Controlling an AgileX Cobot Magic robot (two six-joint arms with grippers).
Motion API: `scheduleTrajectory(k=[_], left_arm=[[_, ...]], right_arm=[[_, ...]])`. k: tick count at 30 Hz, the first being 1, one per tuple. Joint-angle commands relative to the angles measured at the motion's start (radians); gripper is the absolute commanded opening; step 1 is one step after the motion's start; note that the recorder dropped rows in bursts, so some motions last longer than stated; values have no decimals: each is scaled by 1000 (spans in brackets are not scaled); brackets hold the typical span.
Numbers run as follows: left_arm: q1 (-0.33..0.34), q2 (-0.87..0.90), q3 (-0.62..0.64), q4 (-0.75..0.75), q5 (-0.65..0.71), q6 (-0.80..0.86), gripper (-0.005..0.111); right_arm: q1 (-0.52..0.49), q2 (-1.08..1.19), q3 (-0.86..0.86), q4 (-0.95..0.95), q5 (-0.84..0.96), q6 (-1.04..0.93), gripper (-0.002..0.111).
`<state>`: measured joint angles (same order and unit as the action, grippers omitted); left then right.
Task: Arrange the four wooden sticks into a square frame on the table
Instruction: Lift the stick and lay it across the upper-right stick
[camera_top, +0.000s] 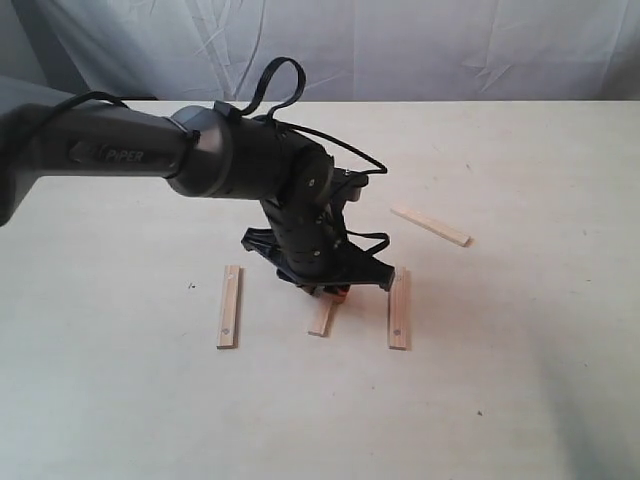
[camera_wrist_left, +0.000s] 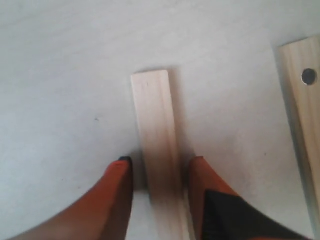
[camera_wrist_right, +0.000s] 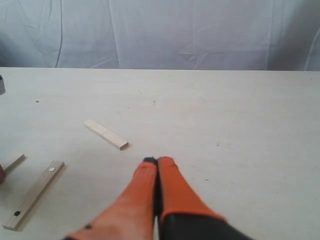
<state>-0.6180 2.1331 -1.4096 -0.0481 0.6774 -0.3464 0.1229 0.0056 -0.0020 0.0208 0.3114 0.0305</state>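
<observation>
Sticks (camera_top: 229, 306): flat, pale, smooth wood; two holed.
Left gripper (camera_wrist_left: 160, 167): parted, straddling plain stick (camera_wrist_left: 156, 125).
Right gripper (camera_wrist_right: 157, 161): fingers together, empty.

four wooden sticks (camera_top: 229, 306), two seemingly holed; one table (camera_top: 520, 380).

On the table (camera_top: 540, 400) we find three sticks side by side: left stick (camera_top: 229, 306), middle stick (camera_top: 321, 320), right stick (camera_top: 399, 309). The fourth stick (camera_top: 430, 226) lies angled behind the right stick.

Bare counter (camera_top: 275, 335) lies open on both sides of the middle stick (camera_top: 321, 322), bounded by a left drilled stick (camera_top: 229, 306) and a right drilled stick (camera_top: 399, 310).
</observation>
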Motion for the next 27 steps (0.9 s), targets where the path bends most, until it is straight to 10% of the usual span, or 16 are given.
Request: scheduleTrajectory(k=[1, 6, 27], left_arm=[[-2, 26, -2, -7, 27, -9, 23], [-2, 19, -10, 15, 30, 6, 0], [-2, 198, -430, 42, -82, 373, 0]], right_arm=[[-6, -6, 2, 0, -7, -4, 0], [-6, -6, 2, 0, -7, -4, 0], [-6, -6, 2, 0, -7, -4, 0]])
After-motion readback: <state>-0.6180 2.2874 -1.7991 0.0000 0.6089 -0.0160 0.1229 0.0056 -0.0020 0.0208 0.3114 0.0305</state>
